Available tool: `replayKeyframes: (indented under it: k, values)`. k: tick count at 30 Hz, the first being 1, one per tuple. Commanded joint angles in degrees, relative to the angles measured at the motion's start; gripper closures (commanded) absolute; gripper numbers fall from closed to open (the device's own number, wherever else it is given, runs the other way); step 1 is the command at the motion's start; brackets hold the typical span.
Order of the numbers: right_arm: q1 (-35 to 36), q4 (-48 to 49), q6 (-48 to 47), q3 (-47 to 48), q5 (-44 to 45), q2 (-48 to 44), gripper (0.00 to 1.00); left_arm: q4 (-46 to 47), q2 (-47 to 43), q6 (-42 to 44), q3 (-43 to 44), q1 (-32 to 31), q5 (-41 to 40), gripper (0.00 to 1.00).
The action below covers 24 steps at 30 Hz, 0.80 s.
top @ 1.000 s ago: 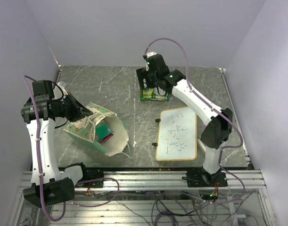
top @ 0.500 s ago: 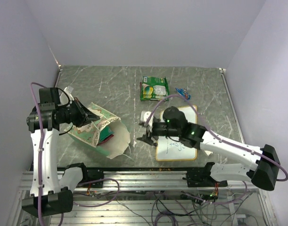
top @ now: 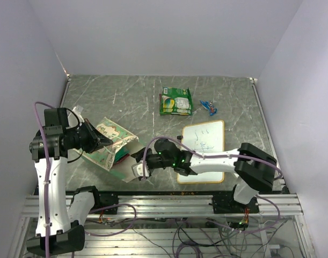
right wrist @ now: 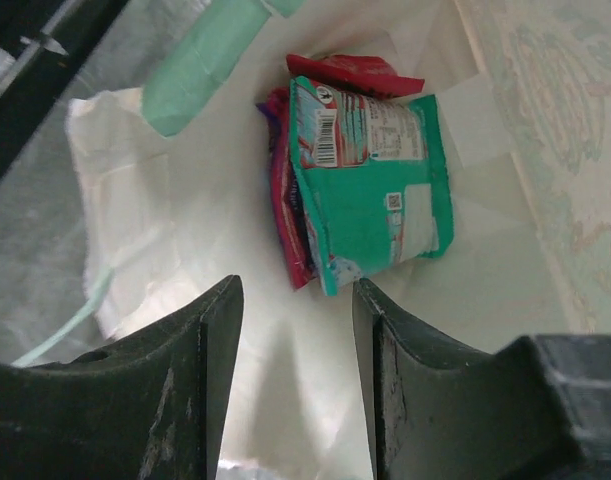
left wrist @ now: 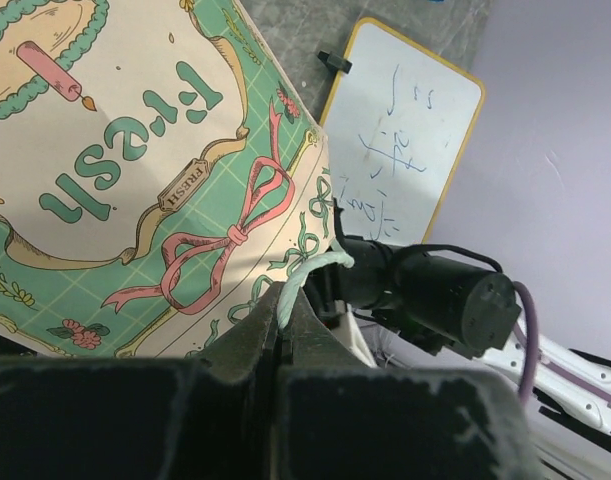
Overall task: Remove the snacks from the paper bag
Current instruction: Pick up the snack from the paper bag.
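Observation:
The paper bag (top: 107, 144) lies on its side at the table's left, its mouth toward the right. My left gripper (top: 102, 141) is shut on the bag's pale string handle (left wrist: 310, 270), next to the green patterned panel (left wrist: 135, 170). My right gripper (top: 137, 162) is open at the bag's mouth. In the right wrist view its open jaws (right wrist: 295, 330) face the cream inside (right wrist: 185, 230), just short of a green snack packet (right wrist: 370, 180) stacked on a red one (right wrist: 335, 68) and a purple one (right wrist: 280, 200). Another green packet (top: 175, 101) and a blue candy (top: 208, 106) lie on the table at the back.
The whiteboard (top: 202, 150) lies right of centre under my right forearm and also shows in the left wrist view (left wrist: 405, 130). Walls close in the table at the back and both sides. The metal frame rail (top: 169, 204) runs along the near edge.
My right arm has swung from the back of the table, over the whiteboard, left to the bag's mouth. The left gripper has lowered the bag a little, still holding it.

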Motion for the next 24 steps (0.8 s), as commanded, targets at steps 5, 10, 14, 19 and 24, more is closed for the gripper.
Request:
replayKeyframes:
  k: [5,10,14,19,24]
  values:
    - [0.72,11.2,-12.27,6.43,5.55,11.58,0.55,1.26,-0.36,2.14,0.1,-0.41,4.44,0.93]
    - [0.75,12.42,-13.65,9.22,8.09,16.23,0.56,-0.18,0.65,4.81,1.03,-0.4,6.35,0.93]
    - [0.8,13.68,-12.9,11.32,8.63,19.12,0.56,0.54,0.14,4.99,-0.11,-0.43,7.88,0.93]
    - [0.91,14.48,-13.15,14.06,9.5,22.84,0.57,-1.23,1.07,6.98,0.89,-0.37,9.35,0.93]
    - [1.04,12.94,-14.21,16.04,8.56,26.57,0.57,-0.69,0.29,6.44,0.73,-0.42,10.49,0.93]
